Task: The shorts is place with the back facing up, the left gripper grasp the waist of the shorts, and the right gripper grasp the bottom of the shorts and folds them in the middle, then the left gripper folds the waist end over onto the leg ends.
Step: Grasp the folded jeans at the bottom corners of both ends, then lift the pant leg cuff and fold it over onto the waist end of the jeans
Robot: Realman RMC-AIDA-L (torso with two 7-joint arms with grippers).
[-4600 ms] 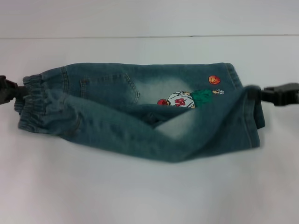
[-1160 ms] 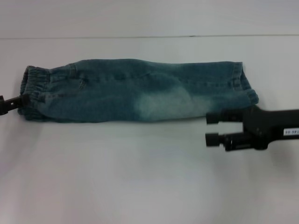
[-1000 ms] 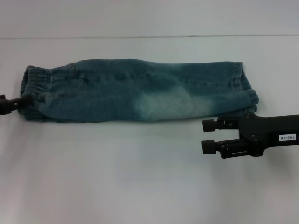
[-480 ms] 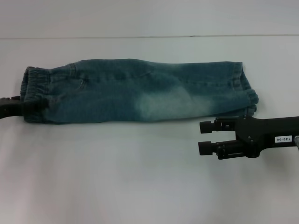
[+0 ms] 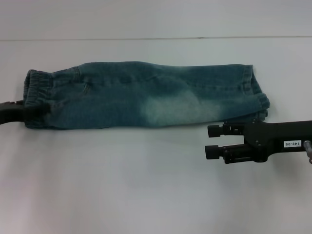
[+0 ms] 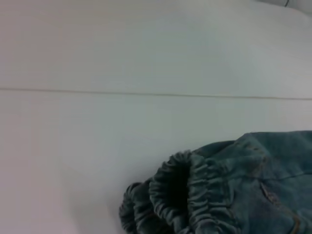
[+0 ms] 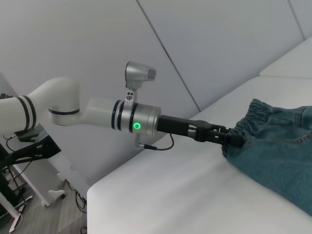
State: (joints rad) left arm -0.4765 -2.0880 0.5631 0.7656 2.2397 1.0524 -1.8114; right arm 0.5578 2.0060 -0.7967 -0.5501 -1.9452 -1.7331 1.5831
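The shorts are faded blue-green denim with a pale washed patch near the middle. The table is plain white. Both the left gripper and right gripper are black; the right arm carries a small white sticker.

A robotics lab, by the look of it: a plain white worktop against bare grey panelled walls, a white robot arm with a green status light, and loose cables on the floor beside a stand.
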